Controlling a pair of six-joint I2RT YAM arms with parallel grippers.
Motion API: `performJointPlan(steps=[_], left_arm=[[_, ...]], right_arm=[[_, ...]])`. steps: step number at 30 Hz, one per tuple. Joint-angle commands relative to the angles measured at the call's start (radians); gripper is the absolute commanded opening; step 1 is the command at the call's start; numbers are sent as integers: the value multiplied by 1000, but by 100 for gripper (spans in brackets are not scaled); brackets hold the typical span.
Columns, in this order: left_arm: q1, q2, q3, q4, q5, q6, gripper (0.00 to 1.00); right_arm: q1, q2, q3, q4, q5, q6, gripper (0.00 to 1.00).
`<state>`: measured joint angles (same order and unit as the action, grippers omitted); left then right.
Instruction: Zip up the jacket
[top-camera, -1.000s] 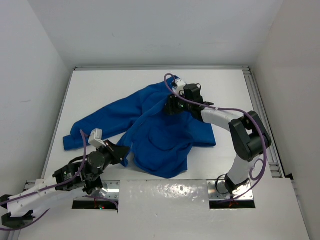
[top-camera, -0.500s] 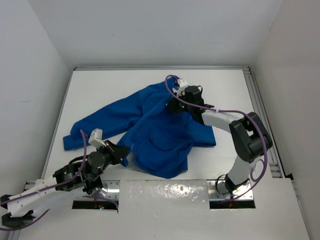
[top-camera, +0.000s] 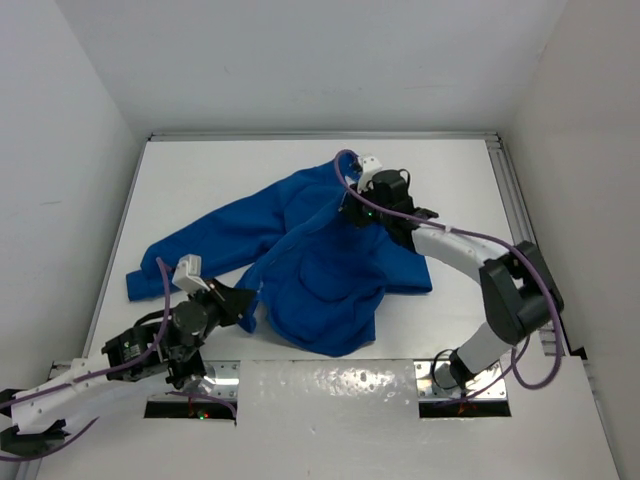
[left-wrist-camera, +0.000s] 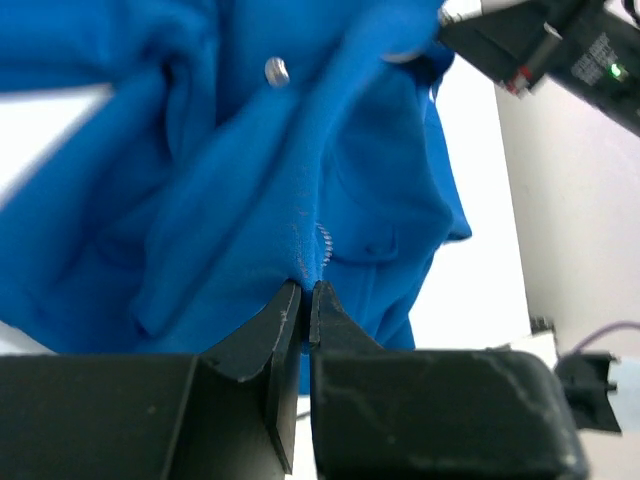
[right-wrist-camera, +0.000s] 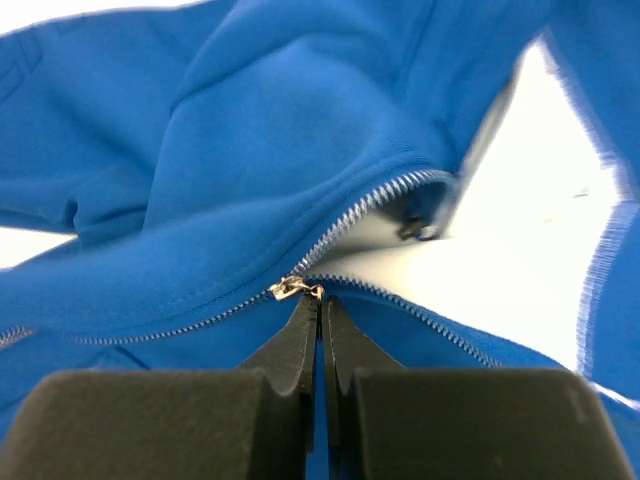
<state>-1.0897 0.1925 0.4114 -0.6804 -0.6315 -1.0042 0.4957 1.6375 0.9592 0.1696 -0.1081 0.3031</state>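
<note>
The blue jacket (top-camera: 320, 270) lies crumpled in the middle of the white table, one sleeve (top-camera: 170, 255) stretched out to the left. My left gripper (top-camera: 246, 300) is at the jacket's near-left hem. In the left wrist view it (left-wrist-camera: 306, 290) is shut on a fold of blue fabric (left-wrist-camera: 200, 180) beside a short run of zipper teeth (left-wrist-camera: 324, 243). My right gripper (top-camera: 352, 212) is at the jacket's far side, near the collar. Seen from the right wrist, it (right-wrist-camera: 321, 300) is shut, its tips pinching the silver zipper pull (right-wrist-camera: 292, 289). Beyond the pull the two rows of teeth (right-wrist-camera: 370, 205) part.
The table (top-camera: 200, 180) is enclosed by white walls at the left, back and right. An aluminium rail (top-camera: 515, 210) runs along its right edge. My right arm's elbow (top-camera: 515, 290) hangs over the table's right side.
My right gripper has closed its jaws at the zipper pull and shifted slightly towards the back right, its arm stretching out. My left gripper keeps its hold on the hem.
</note>
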Motion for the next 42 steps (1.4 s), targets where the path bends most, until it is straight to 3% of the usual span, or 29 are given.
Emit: performJointPlan(steps=[1,6,8,12,20,28,32,33,34,35,37,38,40,42], left_arm=[[-4,66,146,67,-137,99,0],[-4,117,248,159,-169,252,0],[-4,78,268,160,-191,269,0],[-4,1,317,39,-272,231,0],[-4,-53,345,-103,-340,136,0],[-4,-31,322,-131,-336,93,0],[-4,42,314,-64,-303,114,0],[-3,62,323,-45,-298,122,9],[-4,82,332,-41,-297,139,34],[-4,120,363,-39,-298,148,46],[-4,153,404,-51,-306,185,67],[-4,177,446,-57,-321,196,71],[-4,200,498,-87,-364,210,79],[-4,206,527,-85,-379,225,83]], right_arm=[[6,-103,119,-161,230,-54,0],[-69,-96,202,-275,403,-27,0],[-101,-94,245,-301,557,-3,0],[-199,-119,282,-387,651,74,0],[-244,-149,305,-438,789,65,0],[-315,-203,296,-467,762,76,0],[-315,-235,288,-456,601,105,0],[-313,-235,295,-469,566,113,0],[-310,-241,300,-488,520,120,0],[-309,-249,303,-496,500,126,0],[-309,-268,305,-516,446,131,3],[-310,-296,303,-519,429,140,8],[-310,-356,282,-512,391,159,40],[-310,-393,280,-509,374,168,65]])
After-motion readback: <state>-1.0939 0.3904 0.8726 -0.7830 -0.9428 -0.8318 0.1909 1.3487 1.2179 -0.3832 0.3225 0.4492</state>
